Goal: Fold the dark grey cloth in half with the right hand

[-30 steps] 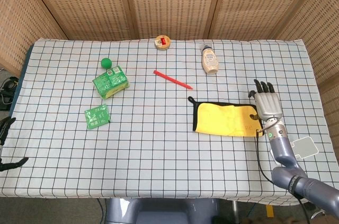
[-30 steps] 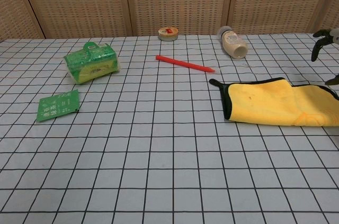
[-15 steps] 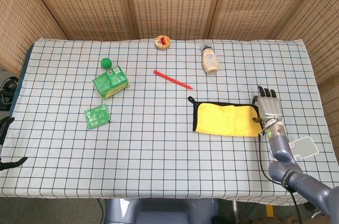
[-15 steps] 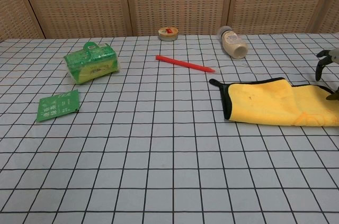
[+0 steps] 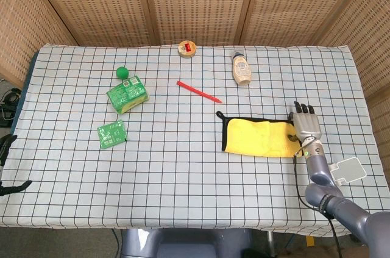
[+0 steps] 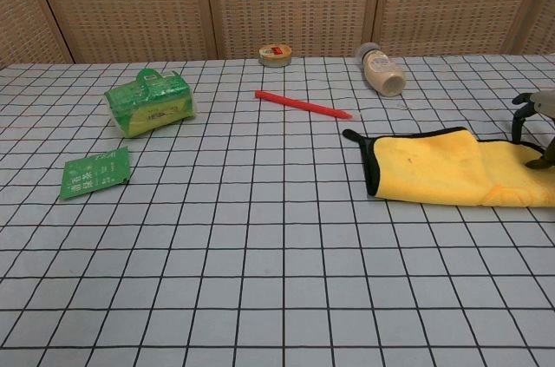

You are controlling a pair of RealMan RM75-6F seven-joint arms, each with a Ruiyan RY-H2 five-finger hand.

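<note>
The cloth lies flat right of the table's middle, its yellow face up with a dark grey rim and a loop at its left corner; the chest view shows the cloth running off the right border. My right hand is down at the cloth's right end, fingers stretched out and apart, holding nothing. In the chest view only the right hand's fingertips show, at the cloth's edge. My left hand sits low off the table's left edge, its dark fingers spread.
A red pen lies behind the cloth, a tipped bottle beyond it. A tape roll stands at the far edge. A green box, a green ball and a green packet occupy the left side. A white pad lies near the right hand.
My right hand has come down and toward the near side, closer to the cloth's right end. The cloth and left hand have stayed put.
</note>
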